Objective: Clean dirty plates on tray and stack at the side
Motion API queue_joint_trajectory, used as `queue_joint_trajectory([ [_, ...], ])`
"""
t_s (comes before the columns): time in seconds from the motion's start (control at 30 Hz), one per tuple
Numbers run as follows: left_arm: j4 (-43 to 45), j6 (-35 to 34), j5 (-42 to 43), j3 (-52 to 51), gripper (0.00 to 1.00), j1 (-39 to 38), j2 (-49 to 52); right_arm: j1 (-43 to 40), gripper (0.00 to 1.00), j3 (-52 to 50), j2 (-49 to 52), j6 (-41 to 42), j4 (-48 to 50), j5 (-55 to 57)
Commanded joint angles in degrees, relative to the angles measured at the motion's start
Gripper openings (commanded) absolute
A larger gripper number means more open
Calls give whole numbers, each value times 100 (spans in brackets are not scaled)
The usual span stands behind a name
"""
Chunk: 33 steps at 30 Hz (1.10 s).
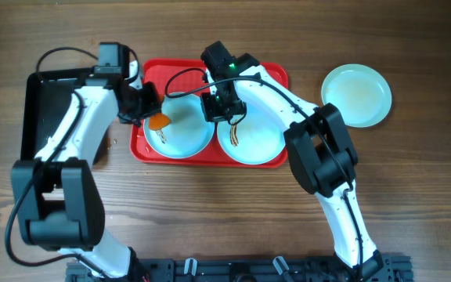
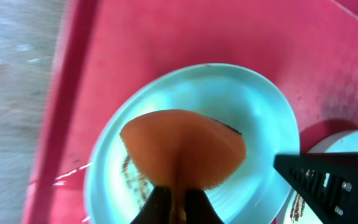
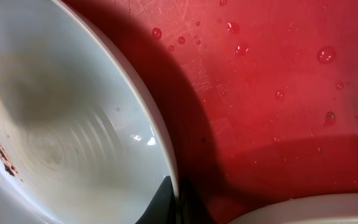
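The red tray (image 1: pixel 276 74) holds two white plates. My left gripper (image 1: pixel 151 113) is shut on an orange sponge (image 1: pixel 158 121) held above the left plate (image 1: pixel 186 137). In the left wrist view the sponge (image 2: pixel 185 146) covers the middle of that plate (image 2: pixel 253 118), with brown smears beside it. My right gripper (image 1: pixel 219 116) is shut on the left plate's right rim; the right wrist view shows its fingers (image 3: pixel 176 199) pinching the rim of the plate (image 3: pixel 73 124). The right plate (image 1: pixel 257 141) has a brown smear. A third plate (image 1: pixel 356 95) lies on the table, right of the tray.
A black tray (image 1: pixel 34 102) lies left of the red tray, under my left arm. Water drops (image 3: pixel 241 48) dot the red tray (image 3: pixel 278 93). The right plate's edge (image 3: pixel 303 211) lies close to my right gripper. Wooden table (image 1: pixel 413 196) surrounds everything.
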Motion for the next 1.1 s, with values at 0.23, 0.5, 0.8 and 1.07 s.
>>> queue_joint_trajectory([
  [0.23,92,221,374,35,4,-398,466,-9,4,26,72,-33,7,-133],
  [0.5,297,216,304,35,4,-562,785,-9,4,26,72,13,31,-129],
  [0.8,98,190,-890,35,4,-560,1364,-9,4,26,72,44,39,-109],
  [1.07,-374,-756,-4037,37,4,-560,1384,-9,4,26,72,44,42,-107],
])
